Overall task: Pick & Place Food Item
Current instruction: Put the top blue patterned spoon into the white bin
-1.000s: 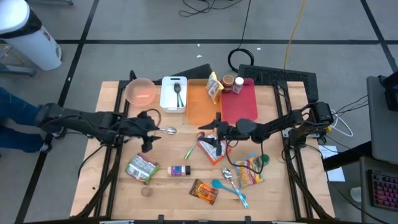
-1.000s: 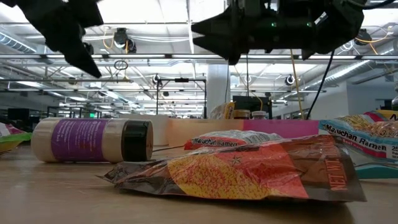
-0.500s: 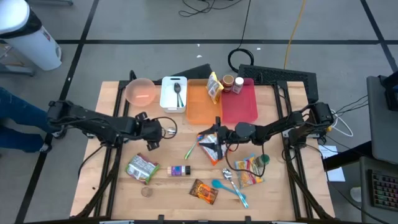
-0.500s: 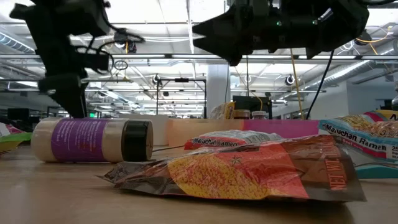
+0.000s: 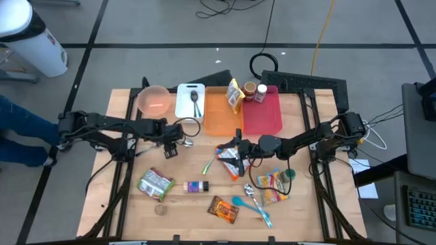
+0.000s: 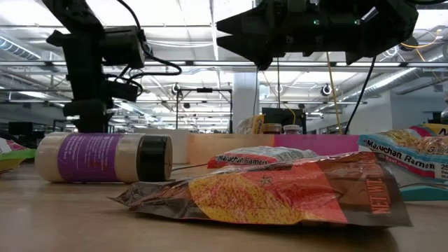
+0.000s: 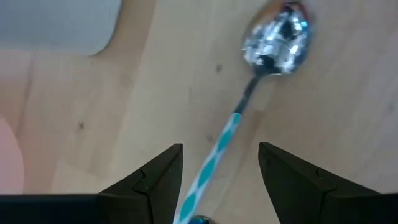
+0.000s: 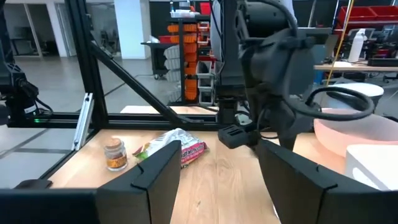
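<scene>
A spoon with a silver bowl [image 7: 277, 37] and a teal-striped handle [image 7: 217, 152] lies flat on the wooden table [image 5: 122, 204]. My left gripper [image 7: 219, 149] [image 5: 172, 148] points down over it, open, one finger on either side of the handle without touching it. My right gripper [image 5: 235, 144] [image 8: 219, 149] hangs level and open above a ramen packet [image 5: 230, 162] at mid-table. Other food lies flat on the table: a green packet [image 5: 155, 184], a small spice bottle [image 5: 196, 186] on its side, and an orange snack packet [image 5: 223, 209].
At the far edge stand a pink bowl [image 5: 154, 100], a white container [image 5: 190, 102] with a spoon in it, an orange board [image 5: 219, 112] and a red board [image 5: 262, 112] with jars. More packets and spoons [image 5: 262, 197] lie near the right front.
My left gripper has come down toward the table, tipped from slanting to pointing nearly straight down, and shifted slightly right to stand over the spoon. Its fingers stay open. My right gripper has moved slightly toward the front.
</scene>
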{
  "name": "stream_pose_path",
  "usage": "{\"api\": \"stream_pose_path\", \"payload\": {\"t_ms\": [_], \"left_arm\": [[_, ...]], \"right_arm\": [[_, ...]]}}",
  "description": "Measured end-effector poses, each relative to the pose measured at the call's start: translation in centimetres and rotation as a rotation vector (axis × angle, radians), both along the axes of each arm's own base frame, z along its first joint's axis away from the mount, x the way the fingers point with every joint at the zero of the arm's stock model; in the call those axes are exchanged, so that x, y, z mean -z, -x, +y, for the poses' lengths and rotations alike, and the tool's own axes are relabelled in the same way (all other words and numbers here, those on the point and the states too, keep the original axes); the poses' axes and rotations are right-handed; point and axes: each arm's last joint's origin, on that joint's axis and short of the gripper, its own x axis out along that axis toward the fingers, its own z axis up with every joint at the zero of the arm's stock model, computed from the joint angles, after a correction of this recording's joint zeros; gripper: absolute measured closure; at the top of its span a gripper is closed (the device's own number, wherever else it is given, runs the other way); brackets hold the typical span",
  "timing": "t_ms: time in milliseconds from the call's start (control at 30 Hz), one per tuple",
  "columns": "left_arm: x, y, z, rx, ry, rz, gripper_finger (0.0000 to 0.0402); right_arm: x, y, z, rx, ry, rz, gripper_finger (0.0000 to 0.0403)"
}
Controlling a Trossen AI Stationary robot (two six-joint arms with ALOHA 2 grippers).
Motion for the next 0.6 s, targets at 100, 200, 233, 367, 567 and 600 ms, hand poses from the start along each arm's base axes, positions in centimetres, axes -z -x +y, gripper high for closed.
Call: {"api": "stream_pose_path", "payload": {"t_ms": [100,200,233,367,567,600], "left_arm": [[0.0,0.2,0.7,-0.007,0.015,0.004,0.0186],[0.0,0.2,1.2,-0.001,0.062,-0.010,0.0186],[0.0,0.2,1.3,-0.002,0.066,-0.012,0.0186],[0.2,0.0,1.7,0.018,0.097,-0.026,0.0186],[1.0,-0.4,2.3,0.036,0.136,-0.035,0.0186],[1.2,-0.6,2.4,0.035,0.137,-0.034,0.0186]], "right_arm": [[0.0,0.0,0.0,0.001,0.011,0.000,0.0197],[0.0,0.0,0.0,0.001,0.015,-0.001,0.0197],[0.0,0.0,-0.1,0.003,0.019,-0.001,0.0197],[0.0,0.0,-0.1,0.006,0.053,-0.004,0.0197],[-0.1,0.0,-0.3,0.014,0.113,-0.012,0.0197],[-0.1,0.0,-0.4,0.017,0.115,-0.013,0.0197]]}}
